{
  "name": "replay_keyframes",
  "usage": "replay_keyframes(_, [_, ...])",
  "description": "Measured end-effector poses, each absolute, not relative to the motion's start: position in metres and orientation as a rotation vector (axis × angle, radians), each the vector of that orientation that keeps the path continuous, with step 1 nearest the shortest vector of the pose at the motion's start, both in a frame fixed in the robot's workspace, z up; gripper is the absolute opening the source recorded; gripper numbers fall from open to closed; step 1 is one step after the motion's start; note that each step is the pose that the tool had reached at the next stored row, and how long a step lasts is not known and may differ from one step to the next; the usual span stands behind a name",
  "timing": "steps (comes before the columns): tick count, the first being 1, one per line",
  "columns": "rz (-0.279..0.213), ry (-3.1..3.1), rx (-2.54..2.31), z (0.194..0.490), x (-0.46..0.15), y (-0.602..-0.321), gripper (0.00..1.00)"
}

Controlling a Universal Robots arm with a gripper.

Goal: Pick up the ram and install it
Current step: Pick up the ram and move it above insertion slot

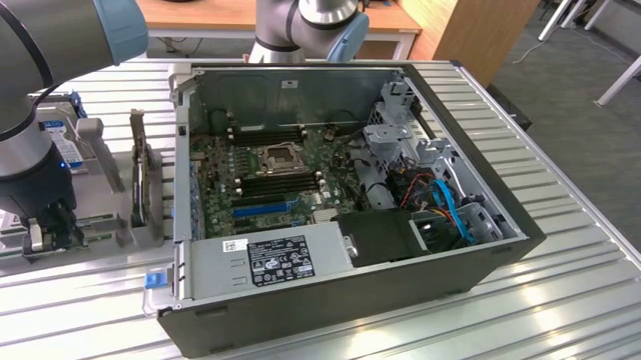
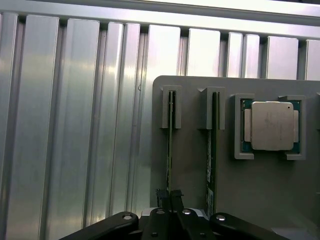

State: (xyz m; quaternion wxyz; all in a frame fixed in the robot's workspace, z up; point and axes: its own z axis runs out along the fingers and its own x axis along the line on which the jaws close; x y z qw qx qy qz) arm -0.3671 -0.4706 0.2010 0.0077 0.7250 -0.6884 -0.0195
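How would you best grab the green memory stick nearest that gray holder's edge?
I'd pinch the memory stick across its flat faces at the upper edge, from straight above. It stands on edge in the holder, so only that edge is exposed.

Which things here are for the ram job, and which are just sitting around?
For the job:
- the ram, pinched by the gripper
- the motherboard inside the open computer case

Just sitting around:
- the second stick beside the ram
- the square chip
- the grey power box
- the blue cables
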Motion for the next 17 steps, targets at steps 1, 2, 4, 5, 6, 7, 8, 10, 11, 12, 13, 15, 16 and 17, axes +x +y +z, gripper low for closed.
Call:
replay_keyframes(1, [-0.061, -2.152, 2.267, 0.2010, -0.3671, -0.4705, 0.11])
replay_keyframes(2, [-0.061, -2.152, 2.267, 0.2010, -0.3671, -0.4705, 0.11])
replay_keyframes(4, [-0.061, -2.152, 2.267, 0.2010, -0.3671, -0.4705, 0.11])
replay_keyframes(5, [-0.061, -2.152, 2.267, 0.2010, -0.3671, -0.4705, 0.11])
replay_keyframes(6, [-0.061, -2.152, 2.267, 0.2010, -0.3671, -0.4706, 0.11])
replay_keyframes(7, [-0.061, -2.152, 2.267, 0.2010, -0.3671, -0.4705, 0.11])
replay_keyframes(8, [-0.061, -2.152, 2.267, 0.2010, -0.3671, -0.4705, 0.11])
replay_keyframes(10, [-0.061, -2.153, 2.267, 0.2009, -0.3671, -0.4705, 0.11])
replay_keyframes(11, [-0.061, -2.153, 2.267, 0.2009, -0.3671, -0.4706, 0.11])
replay_keyframes(12, [-0.061, -2.153, 2.267, 0.2010, -0.3671, -0.4706, 0.11])
replay_keyframes(13, [-0.062, -2.153, 2.267, 0.2010, -0.3671, -0.4707, 0.11])
replay_keyframes(15, [-0.062, -2.153, 2.267, 0.2010, -0.3671, -0.4708, 0.11])
replay_keyframes(16, [-0.062, -2.153, 2.267, 0.2010, -0.3671, -0.4709, 0.11])
replay_keyframes(17, [-0.062, -2.153, 2.267, 0.2010, -0.3671, -0.4709, 0.11])
